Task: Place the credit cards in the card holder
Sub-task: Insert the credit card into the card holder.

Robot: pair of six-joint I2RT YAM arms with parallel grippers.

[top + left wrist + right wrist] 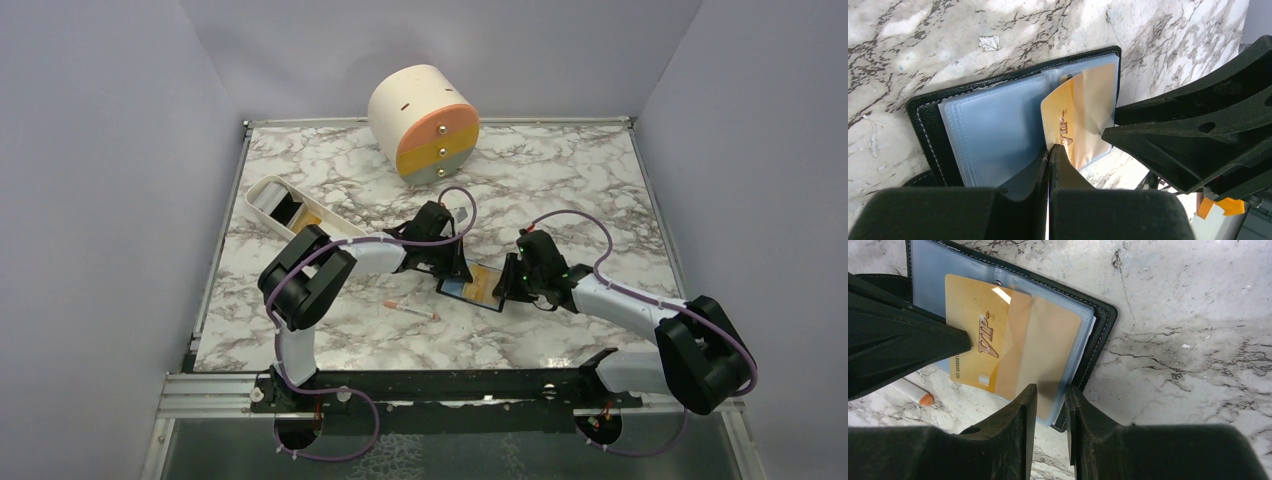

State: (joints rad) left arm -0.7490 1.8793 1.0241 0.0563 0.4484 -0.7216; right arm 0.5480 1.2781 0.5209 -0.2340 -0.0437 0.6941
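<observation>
The black card holder (470, 287) lies open on the marble, its clear bluish sleeves up (993, 130) (1103, 320). An orange-yellow credit card (487, 280) marked VIP sits about halfway inside the right sleeve (1068, 115) (973, 335). My left gripper (452, 268) (1049, 147) is shut, its tips pressed against the card's exposed edge. My right gripper (505, 285) (1050, 390) has its jaws a narrow gap apart, over the holder's outer edge by the sleeve's corner. No blue card shows.
A thin white-and-pink stick (412, 308) (913, 392) lies just left of the holder. An oblong white tray (290, 210) stands at the back left. A round cream drawer box (425, 122) stands at the back. A small paper scrap (989, 42) lies beyond the holder.
</observation>
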